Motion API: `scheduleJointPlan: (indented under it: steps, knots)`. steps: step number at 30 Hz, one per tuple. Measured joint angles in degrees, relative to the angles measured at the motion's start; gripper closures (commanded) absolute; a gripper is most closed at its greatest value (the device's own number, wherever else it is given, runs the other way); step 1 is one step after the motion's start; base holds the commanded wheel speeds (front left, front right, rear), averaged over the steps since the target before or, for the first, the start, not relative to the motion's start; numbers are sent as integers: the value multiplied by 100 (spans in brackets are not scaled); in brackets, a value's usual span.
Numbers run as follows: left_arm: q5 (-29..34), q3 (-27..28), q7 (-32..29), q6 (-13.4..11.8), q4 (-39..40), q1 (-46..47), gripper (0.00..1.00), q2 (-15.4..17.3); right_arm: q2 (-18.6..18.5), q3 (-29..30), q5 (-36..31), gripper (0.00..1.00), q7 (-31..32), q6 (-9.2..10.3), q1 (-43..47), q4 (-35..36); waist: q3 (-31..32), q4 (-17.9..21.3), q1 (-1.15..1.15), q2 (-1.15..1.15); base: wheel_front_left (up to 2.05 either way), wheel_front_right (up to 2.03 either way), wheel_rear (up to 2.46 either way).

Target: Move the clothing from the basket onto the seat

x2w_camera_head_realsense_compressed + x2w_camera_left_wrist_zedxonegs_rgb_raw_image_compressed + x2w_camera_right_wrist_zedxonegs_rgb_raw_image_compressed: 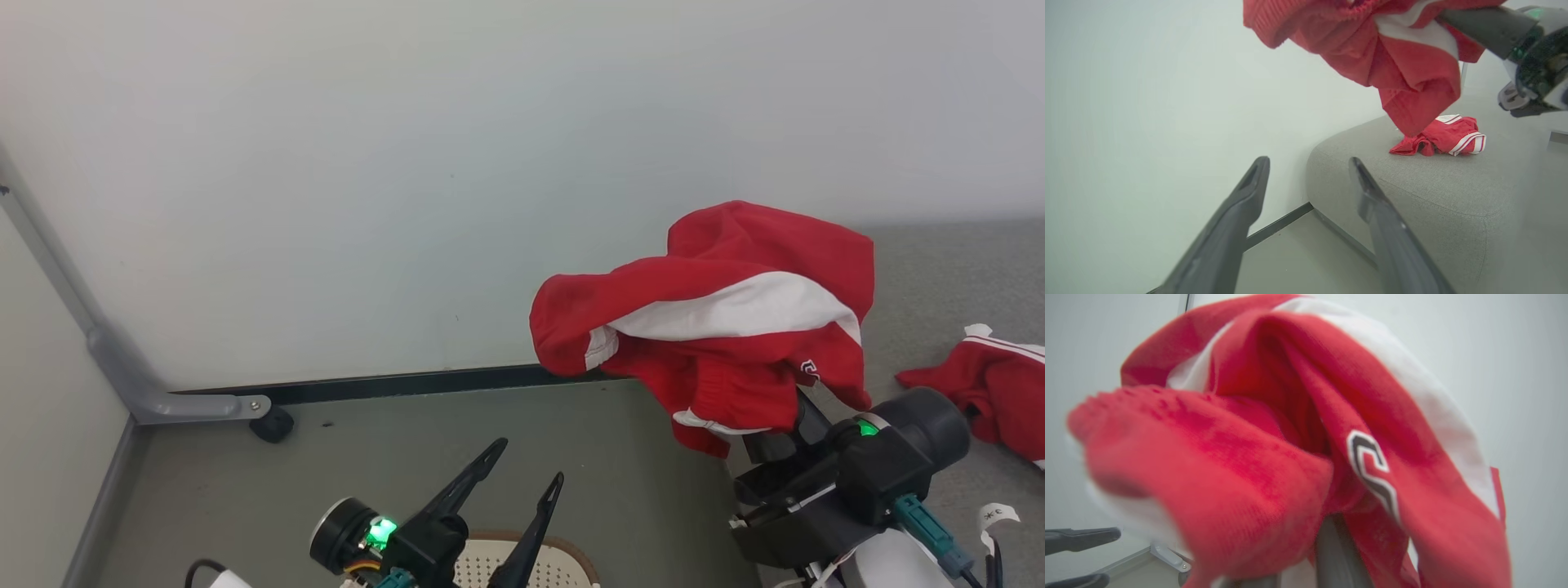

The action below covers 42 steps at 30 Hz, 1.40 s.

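Head view: the grey seat sits on the right. The right gripper pinches a red-and-white garment in the air, maybe just off the seat's edge. Carry it right over the seat, then let go. The left gripper is wide open, empty.
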<state>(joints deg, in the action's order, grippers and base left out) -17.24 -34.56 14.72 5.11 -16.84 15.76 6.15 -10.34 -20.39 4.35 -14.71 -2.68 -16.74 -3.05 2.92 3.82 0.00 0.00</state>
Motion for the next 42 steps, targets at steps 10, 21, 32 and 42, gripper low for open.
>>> scheduleJointPlan:
  steps: [10, 21, 32, 42]
  knots:
    - [43, -237, -1, 99, -298, -275, 0, 94, -71, 210, 0, 100, 0, 70, 152, 103, -2, 14, 0, 0, 0, 0, 0]
    - [18, -375, -5, 149, -603, -742, 0, 79, -114, 352, -26, 100, 0, 123, 313, 130, 16, 105, 0, 0, 0, 0, 0]
    - [18, -277, -7, 151, -847, -940, 0, 77, -198, 490, -42, 100, 0, 125, 582, 121, 59, 345, 0, 0, 0, 0, 0]
    - [15, -147, -7, 152, -812, -1065, 0, 8, -320, 665, -86, 100, 0, 222, 761, 202, 50, 641, 0, 0, 0, 0, 0]
